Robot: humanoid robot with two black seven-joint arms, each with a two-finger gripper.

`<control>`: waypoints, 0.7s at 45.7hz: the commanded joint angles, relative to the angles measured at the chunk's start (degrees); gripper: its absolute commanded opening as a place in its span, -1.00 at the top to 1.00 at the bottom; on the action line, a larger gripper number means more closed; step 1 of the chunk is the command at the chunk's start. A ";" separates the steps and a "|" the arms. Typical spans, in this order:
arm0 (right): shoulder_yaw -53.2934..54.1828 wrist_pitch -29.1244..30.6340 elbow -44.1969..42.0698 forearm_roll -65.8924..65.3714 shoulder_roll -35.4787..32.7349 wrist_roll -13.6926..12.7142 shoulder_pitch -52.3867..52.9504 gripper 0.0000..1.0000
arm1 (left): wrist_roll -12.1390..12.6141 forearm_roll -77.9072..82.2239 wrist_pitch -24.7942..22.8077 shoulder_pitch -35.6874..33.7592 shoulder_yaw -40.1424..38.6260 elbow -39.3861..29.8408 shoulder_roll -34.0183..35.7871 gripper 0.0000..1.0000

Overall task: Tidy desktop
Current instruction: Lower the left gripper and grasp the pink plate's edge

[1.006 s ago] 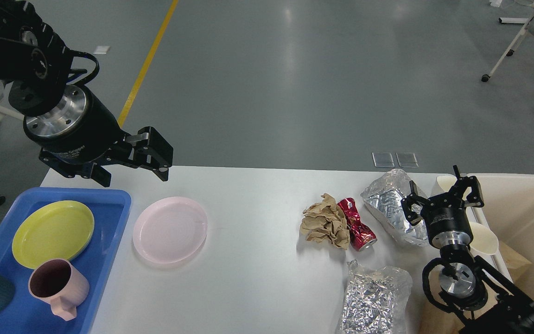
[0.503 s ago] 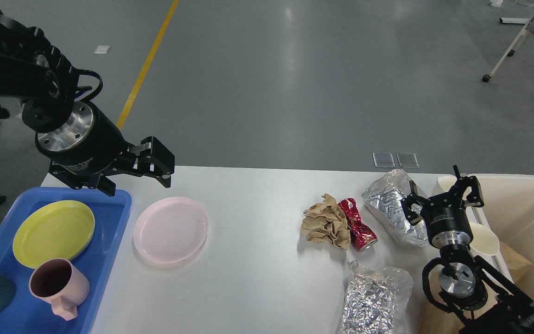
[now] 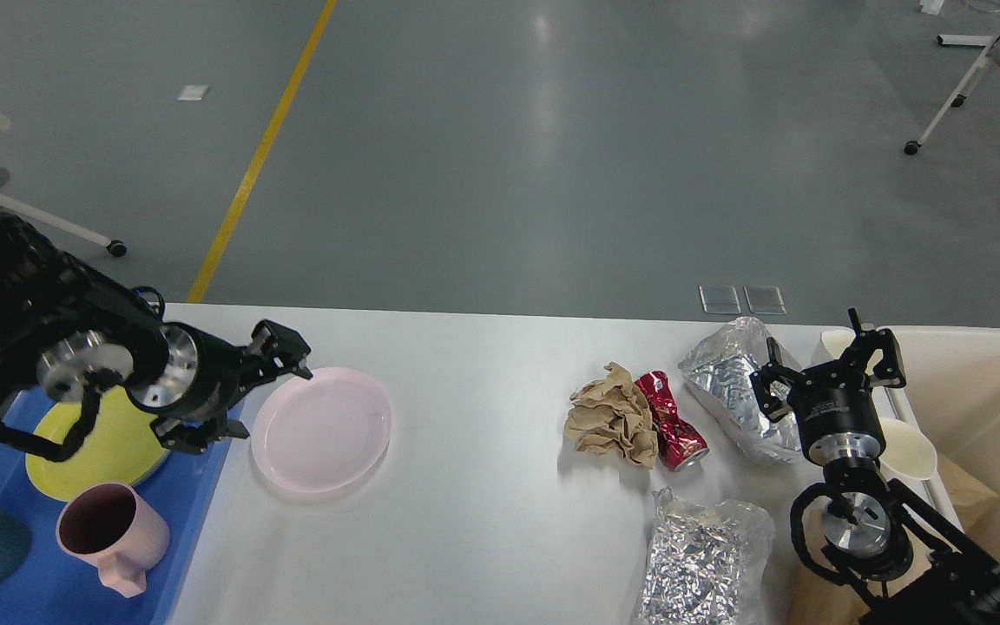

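Pink plate (image 3: 321, 428) lies on our desk (image 3: 483, 486); left pincer (image 3: 266, 391) spread, empty, beside its rim, ready to grasp; right pincer (image 3: 825, 369) also open, empty.

Just 1 cam: head view, up high, looking fwd & down at the counter (image 3: 483, 521), pretty near. Grey floor (image 3: 500, 156) behind it.

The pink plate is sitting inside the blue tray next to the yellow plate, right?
Not quite. In the head view the pink plate lies on the white desktop, just outside the blue tray. The yellow plate is the one inside the tray.
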 commanded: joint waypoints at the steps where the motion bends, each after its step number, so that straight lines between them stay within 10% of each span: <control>1: 0.00 0.00 -0.02 0.03 0.00 0.00 0.00 -1.00 | -0.76 0.85 8.71 9.59 -3.23 2.82 0.69 -0.90; 32: 0.00 0.00 -0.11 -0.06 0.00 0.00 0.00 -1.00 | -0.14 4.64 9.68 29.11 -16.67 18.56 5.53 -0.71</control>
